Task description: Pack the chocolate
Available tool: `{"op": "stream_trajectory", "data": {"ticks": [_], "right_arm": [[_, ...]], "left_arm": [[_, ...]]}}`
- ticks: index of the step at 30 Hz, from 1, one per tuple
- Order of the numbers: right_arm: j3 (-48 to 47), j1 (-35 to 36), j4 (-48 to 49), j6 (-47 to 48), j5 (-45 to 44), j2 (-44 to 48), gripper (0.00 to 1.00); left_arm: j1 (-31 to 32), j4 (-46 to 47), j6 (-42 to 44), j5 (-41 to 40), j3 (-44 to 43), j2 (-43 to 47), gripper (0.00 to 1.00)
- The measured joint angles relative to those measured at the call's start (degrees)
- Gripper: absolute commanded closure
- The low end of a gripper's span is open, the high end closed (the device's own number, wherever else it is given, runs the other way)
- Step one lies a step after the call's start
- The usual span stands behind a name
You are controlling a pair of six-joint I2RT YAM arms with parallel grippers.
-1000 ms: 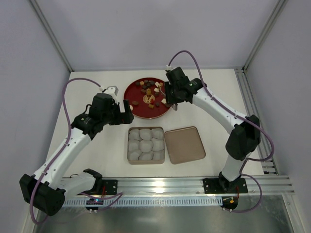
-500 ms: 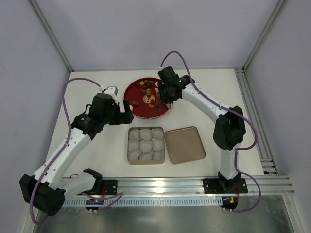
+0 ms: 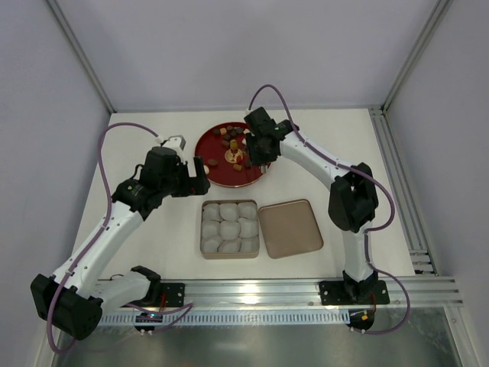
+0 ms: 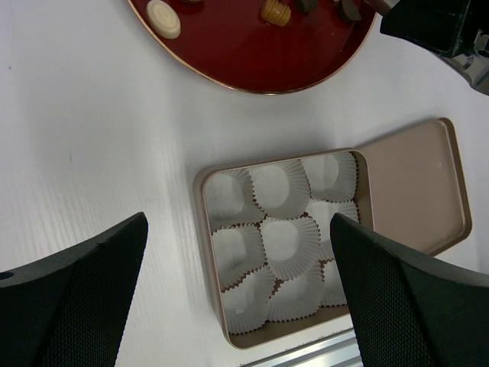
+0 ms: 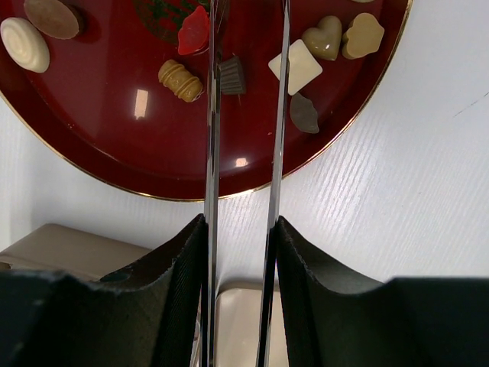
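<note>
Top external view: both arms are shown whole. The red plate [image 3: 205, 162] is set at the far middle of the table [image 3: 172, 237]. The tan box [image 3: 229, 256] is placed nearer the bases, and its lid [image 3: 289, 228] is laid flat just beside it on the right.
On the plate: the chocolate [image 3: 234, 144] is scattered over the red surface; all of it that shows is found there, apart from the box.
Left wrist view: only here are the paper cups [image 4: 279, 187] resolved, crinkled and white, packed side by side inside the box.
Right wrist view: only here are the tongs [image 5: 212, 153] made out, as two thin metal blades run up the picture over the plate; their tips are cut off by the top edge.
Left arm: the left gripper [image 4: 238, 229] is held over the table with its jaws spread wide and nothing between them.
Right arm: the right gripper [image 5: 239, 229] is clamped on the tongs, one blade against each pad.
Long axis: the ribbed tan piece [image 5: 180, 80] is oblong and is laid from upper left to lower right in the right wrist view, just left of the left blade.
Between the blades: the dark piece [image 5: 232, 75] is seen hard by the left blade; contact cannot be told.
Square: the white square piece [image 5: 300, 66] is turned corner-up as a diamond, just right of the right blade.
</note>
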State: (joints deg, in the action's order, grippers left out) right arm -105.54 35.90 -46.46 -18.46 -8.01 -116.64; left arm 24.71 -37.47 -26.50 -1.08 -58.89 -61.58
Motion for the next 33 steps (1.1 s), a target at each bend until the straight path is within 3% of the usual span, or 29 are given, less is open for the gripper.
{"op": "stream_trajectory", "data": {"ticks": [18,33], "right_arm": [[-0.3,0.0,0.1,0.1,-0.1,-1.9,0.69],[-0.3,0.5,-0.9,0.1,0.0,-0.1,0.69]], "left_arm": [[0.0,0.0,0.0,-0.3,0.0,0.0,0.0],[0.0,0.0,0.0,-0.4,0.0,0.2,0.0]]}}
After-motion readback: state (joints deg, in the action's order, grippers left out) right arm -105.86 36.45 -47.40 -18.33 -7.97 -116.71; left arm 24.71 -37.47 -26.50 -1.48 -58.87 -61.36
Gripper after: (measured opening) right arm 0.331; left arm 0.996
